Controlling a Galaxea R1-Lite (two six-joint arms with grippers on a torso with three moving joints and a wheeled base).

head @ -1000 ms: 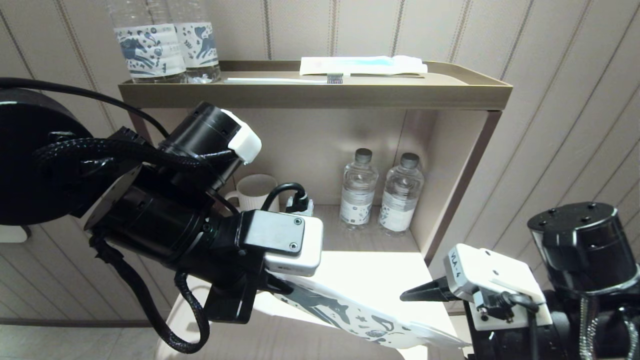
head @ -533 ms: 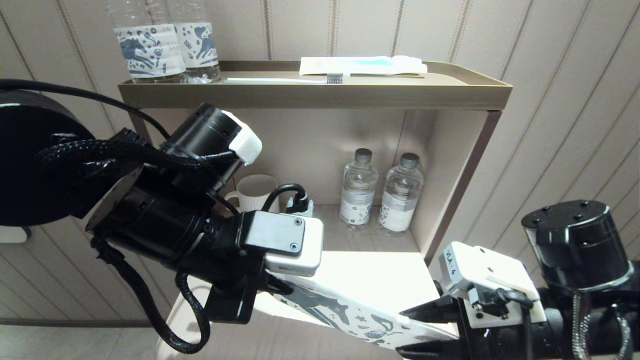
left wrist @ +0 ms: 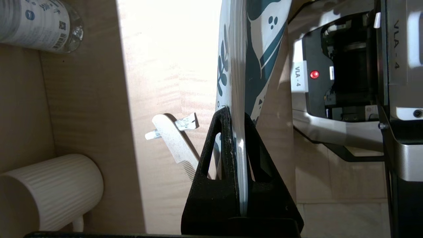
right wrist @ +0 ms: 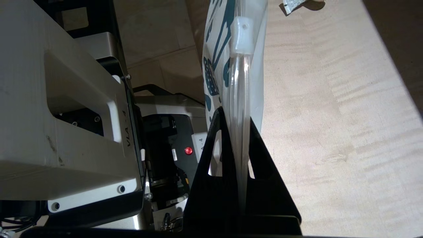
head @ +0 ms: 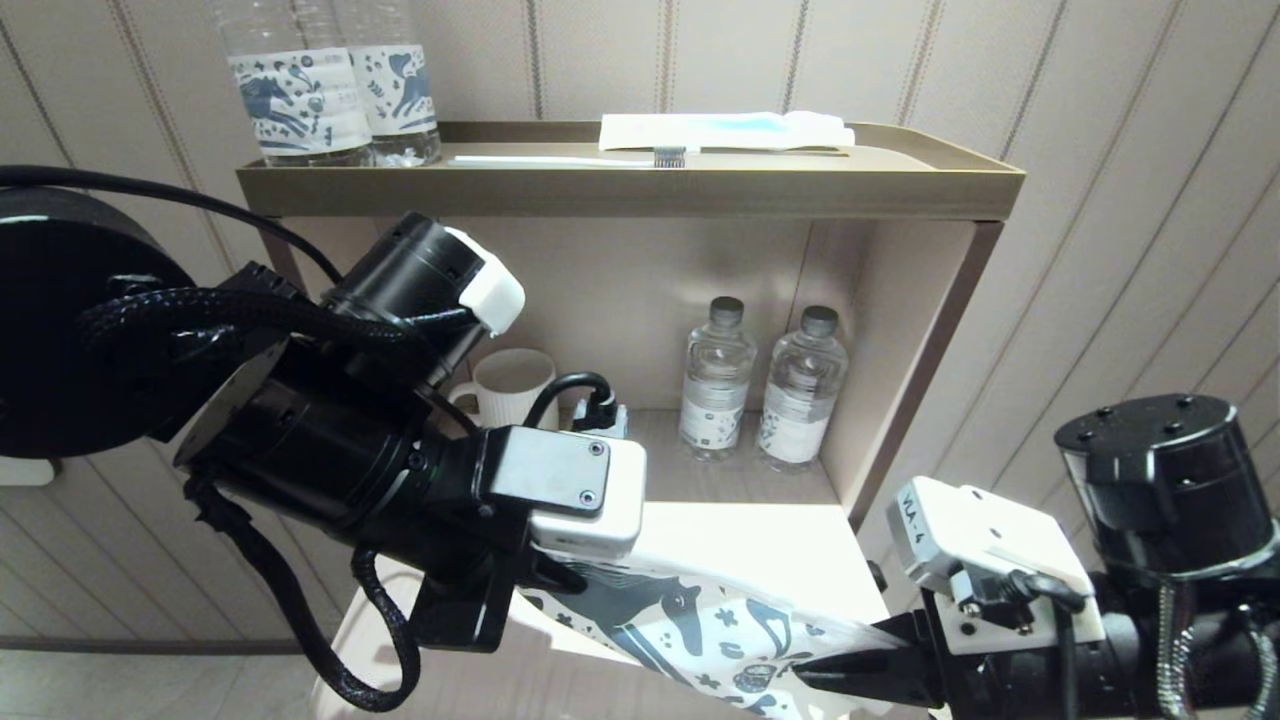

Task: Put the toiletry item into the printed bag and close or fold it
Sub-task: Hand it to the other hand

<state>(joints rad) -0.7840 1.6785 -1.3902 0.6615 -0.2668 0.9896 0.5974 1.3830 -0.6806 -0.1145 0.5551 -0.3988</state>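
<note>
The printed bag [head: 700, 625], white with a dark blue horse, hangs above the lit wooden ledge [head: 760, 550], stretched between both grippers. My left gripper [left wrist: 236, 114] is shut on one end of its zip edge, and its fingers are mostly hidden under the wrist in the head view. My right gripper [right wrist: 235, 114] is shut on the other end, just short of the white zip slider [right wrist: 242, 36]. The toiletry item, a white comb [left wrist: 172, 140], lies flat on the ledge beside the left fingers, outside the bag. It is hidden in the head view.
A white ribbed mug [head: 510, 385] and two small water bottles [head: 760, 390] stand at the back of the recess. The top tray [head: 630, 190] carries two labelled bottles [head: 330, 90], a toothbrush [head: 570, 160] and a wrapped packet [head: 725, 130]. A small capped tube [left wrist: 186, 122] lies by the comb.
My right gripper came in low from open onto the bag's free end and shut on it. The bag has turned, showing more of its printed face. The left gripper kept its hold.
</note>
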